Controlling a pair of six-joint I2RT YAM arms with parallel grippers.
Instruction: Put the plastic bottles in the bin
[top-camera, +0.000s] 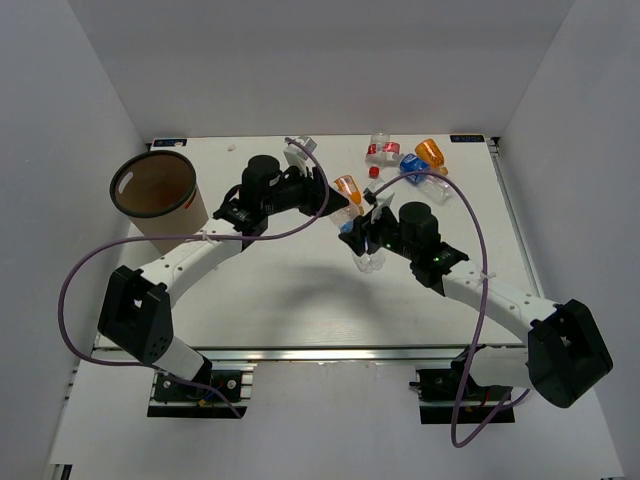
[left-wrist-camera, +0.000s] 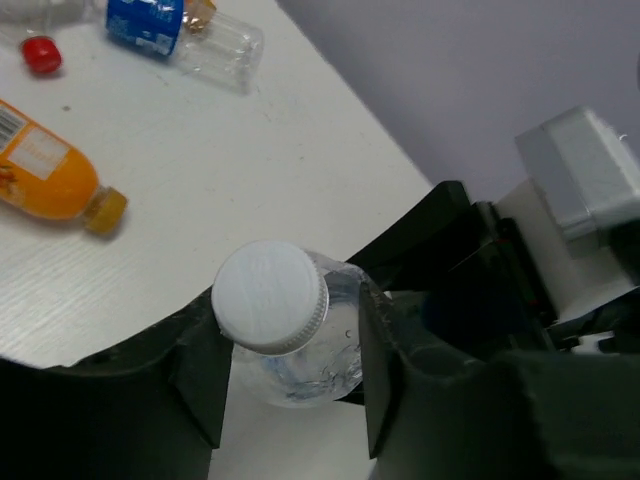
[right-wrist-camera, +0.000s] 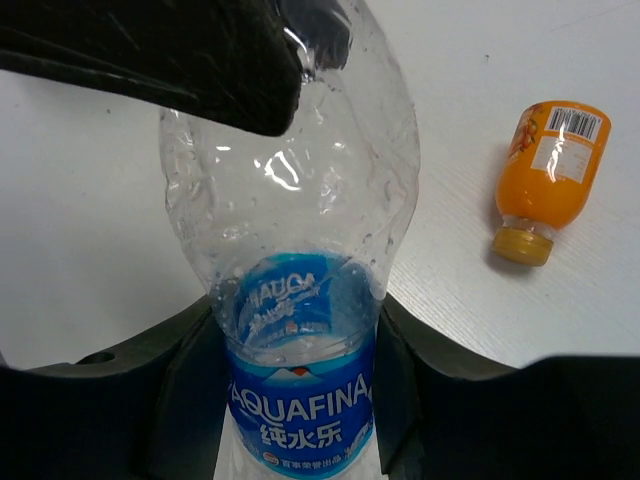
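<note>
One clear plastic bottle (right-wrist-camera: 300, 200) with a blue label and a white cap (left-wrist-camera: 270, 297) is caught between both grippers, near the table's middle (top-camera: 369, 262). My right gripper (right-wrist-camera: 300, 390) (top-camera: 365, 240) is shut on its labelled body, a finger pressed to each side. My left gripper (left-wrist-camera: 290, 370) (top-camera: 345, 212) is shut on its neck just under the cap. An orange bottle (top-camera: 348, 188) (left-wrist-camera: 50, 175) (right-wrist-camera: 550, 170) lies close behind. The brown round bin (top-camera: 178, 222) stands at the far left, apart from both grippers.
At the back right lie a red-labelled bottle (top-camera: 380, 150), a blue-labelled one (top-camera: 413, 167) (left-wrist-camera: 180, 25) and another orange one (top-camera: 431, 152), with a loose red cap (top-camera: 374, 172) (left-wrist-camera: 42, 55). White walls close in the table on three sides.
</note>
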